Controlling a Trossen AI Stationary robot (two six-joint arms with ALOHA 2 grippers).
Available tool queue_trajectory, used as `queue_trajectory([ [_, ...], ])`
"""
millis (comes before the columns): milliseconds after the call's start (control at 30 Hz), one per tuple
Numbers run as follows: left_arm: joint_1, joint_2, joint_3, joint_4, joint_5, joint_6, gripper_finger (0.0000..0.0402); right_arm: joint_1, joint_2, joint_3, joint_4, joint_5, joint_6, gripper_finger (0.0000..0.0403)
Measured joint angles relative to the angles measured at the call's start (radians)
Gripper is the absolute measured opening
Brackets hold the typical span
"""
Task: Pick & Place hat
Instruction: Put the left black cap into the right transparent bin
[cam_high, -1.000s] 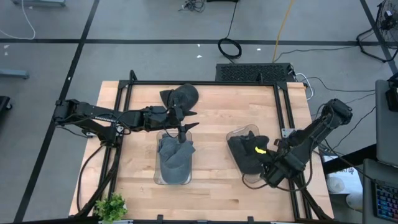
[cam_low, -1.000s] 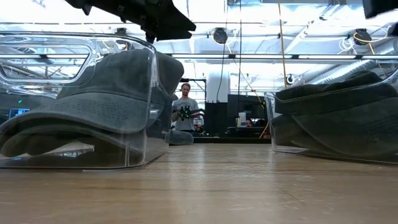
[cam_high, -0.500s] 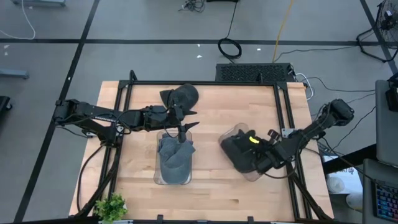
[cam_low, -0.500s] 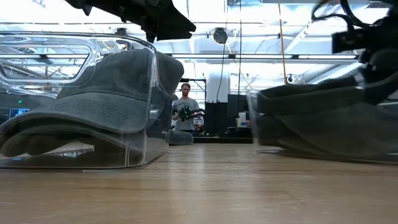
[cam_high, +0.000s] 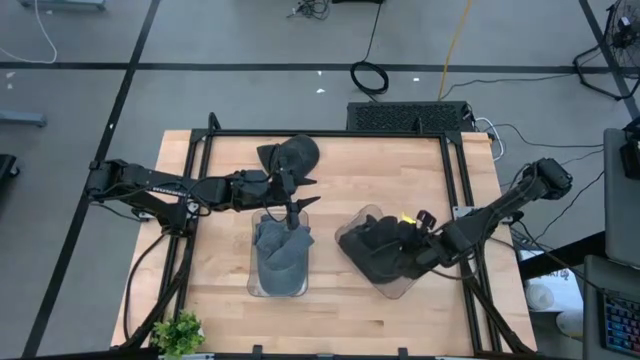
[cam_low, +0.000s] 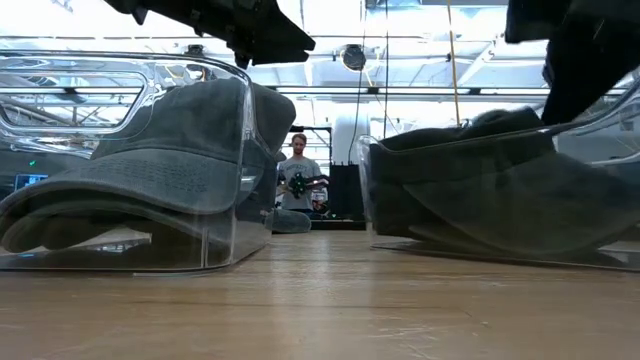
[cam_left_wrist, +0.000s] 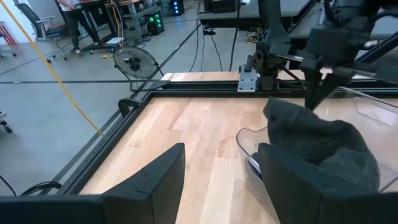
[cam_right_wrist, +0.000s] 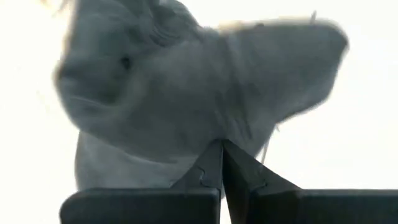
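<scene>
The wooden worktop (cam_high: 340, 180) fills the middle of the room, with a black metal frame around its edge. On it stand two clear plastic bins, well apart from each other. The left bin (cam_high: 279, 262) sits near the middle of the worktop and holds a grey hat (cam_high: 283, 246); from the low view this hat presses against the clear wall of the bin. The right bin (cam_high: 385, 255) stands a little turned compared with the worktop edge, and dark hats (cam_high: 375, 248) lie piled inside it, with a small yellow spot beside them at the far rim.

The left arm reaches in from the left side, and the left gripper (cam_high: 291, 212) hangs above the far end of the left bin. Its fingers (cam_left_wrist: 152, 180) stand moderately apart and hold nothing. Just behind this gripper, towards the far side of the worktop, one more dark hat (cam_high: 292, 157) lies flat on the wood.

The right arm comes from the right edge, and the right gripper (cam_high: 425, 247) reaches in over the right bin from its right side, at a dark hat inside, with both fingers pressed fully together. Whether they pinch the hat, I cannot tell.

A small green plant (cam_high: 180, 333) stands at the near left corner. Far behind the worktop, a person (cam_low: 297, 180) is standing in the room.
</scene>
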Motion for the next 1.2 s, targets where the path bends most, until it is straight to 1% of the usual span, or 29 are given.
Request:
queue_trajectory([
  [133, 0.0, 0.0, 0.0, 0.0, 0.0, -0.002, 0.0214, 0.011, 0.016, 0.001, 0.131, -0.032, -0.05, 0.0],
  [200, 0.0, 0.0, 0.0, -0.002, 0.0, -0.007, 0.0214, 0.011, 0.031, 0.001, 0.154, -0.039, -0.058, 0.0],
  [300, 0.0, 0.0, 0.0, -0.015, 0.001, -0.023, 0.0214, 0.01, 0.051, 0.001, 0.186, -0.079, -0.073, 0.0],
  [467, 0.0, 0.0, 0.0, -0.024, 0.001, -0.028, 0.0214, 0.004, 0.102, 0.001, 0.182, -0.115, -0.073, 0.0],
  [633, -0.002, 0.0, 0.0, -0.024, 0.001, -0.03, 0.0214, -0.034, 0.176, -0.017, 0.194, -0.177, -0.09, 0.0],
  [767, -0.002, 0.0, 0.0, -0.024, 0.002, -0.03, 0.0214, -0.052, 0.204, -0.019, 0.191, -0.17, -0.101, 0.0],
  [900, -0.002, 0.0, 0.0, -0.029, 0.002, -0.03, 0.0214, -0.054, 0.164, -0.024, 0.192, -0.135, -0.104, 0.0],
  [1200, -0.002, 0.0, 0.0, -0.032, 0.002, -0.031, 0.0214, -0.013, -0.037, -0.025, 0.187, -0.044, -0.097, 0.0],
])
